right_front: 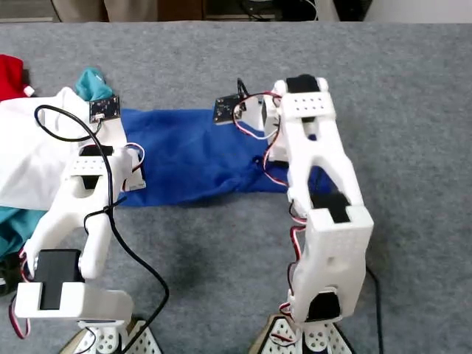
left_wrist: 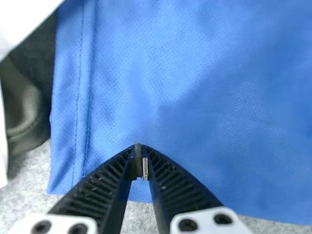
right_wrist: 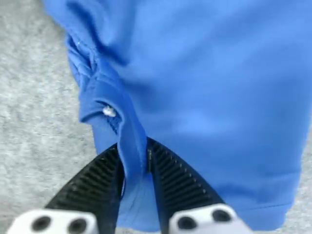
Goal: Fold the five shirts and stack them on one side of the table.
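Note:
A blue shirt [right_front: 192, 155] lies spread across the middle of the grey table, between the two arms. In the left wrist view my left gripper [left_wrist: 138, 148] is shut, its black fingers empty over the blue shirt [left_wrist: 185, 87] near a stitched hem at its corner. In the right wrist view my right gripper [right_wrist: 132, 151] is shut on a folded strip of the blue shirt [right_wrist: 209, 87] just below a small white button [right_wrist: 108, 112]. From above, the left arm [right_front: 85, 192] stands over the shirt's left edge and the right arm [right_front: 317, 147] over its right end.
A white shirt [right_front: 29, 147] lies bunched at the left edge, with a teal shirt [right_front: 92, 82] behind it and a red shirt [right_front: 11, 74] in the far left corner. Bare grey table [right_front: 413, 110] stretches to the right and in front [right_front: 214, 251].

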`<state>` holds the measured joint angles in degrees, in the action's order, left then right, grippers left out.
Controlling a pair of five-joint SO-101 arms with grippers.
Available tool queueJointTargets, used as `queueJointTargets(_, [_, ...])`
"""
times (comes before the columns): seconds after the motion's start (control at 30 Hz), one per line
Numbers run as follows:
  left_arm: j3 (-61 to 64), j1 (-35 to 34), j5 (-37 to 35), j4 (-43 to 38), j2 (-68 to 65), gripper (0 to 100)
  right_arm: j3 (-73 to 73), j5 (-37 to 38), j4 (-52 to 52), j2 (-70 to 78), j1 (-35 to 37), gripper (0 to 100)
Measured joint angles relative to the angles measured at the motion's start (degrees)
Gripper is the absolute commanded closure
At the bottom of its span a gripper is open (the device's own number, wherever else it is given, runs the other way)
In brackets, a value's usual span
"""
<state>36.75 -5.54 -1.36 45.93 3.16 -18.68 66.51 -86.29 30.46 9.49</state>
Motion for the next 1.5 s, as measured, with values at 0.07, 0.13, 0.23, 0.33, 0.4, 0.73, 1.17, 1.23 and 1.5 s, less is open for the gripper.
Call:
queueJointTargets(0.07, [0.0, 0.0, 0.0, 0.0, 0.0, 98, -2.2, 0.0, -0.1, 1.5, 0.0, 99.3])
queueJointTargets(0.13, [0.0, 0.0, 0.0, 0.0, 0.0, 98, -3.5, 0.5, -0.1, 2.4, 0.0, 99.2])
queueJointTargets(0.23, [0.0, 0.0, 0.0, 0.0, 0.0, 98, -4.0, 1.1, -0.1, 3.3, 0.0, 99.0])
queueJointTargets(0.33, [0.0, 0.0, 0.0, 0.0, 0.0, 98, -4.0, 1.2, -0.1, 3.4, 0.0, 96.9])
queueJointTargets(0.4, [0.0, 0.0, 0.0, 0.0, 0.0, 98, -4.0, 1.2, -0.1, 3.4, 0.0, 90.7])
queueJointTargets(0.73, [0.0, 0.0, 0.0, 0.0, 0.0, 98, -8.4, -2.2, 0.3, 3.4, -4.8, 64.3])
queueJointTargets(1.17, [0.0, 0.0, 0.0, 0.0, 0.0, 98, -13.7, -7.4, -14.2, 3.4, -6.3, 87.7])
queueJointTargets(1.23, [0.0, -0.1, 0.0, 0.0, 0.0, 96, -13.7, -11.6, -14.2, 3.4, -7.4, 93.8])
queueJointTargets(1.5, [-12.2, -8.0, -0.2, 4.4, 0.0, 72, -13.8, -29.0, -6.9, 5.6, -8.8, 88.2])
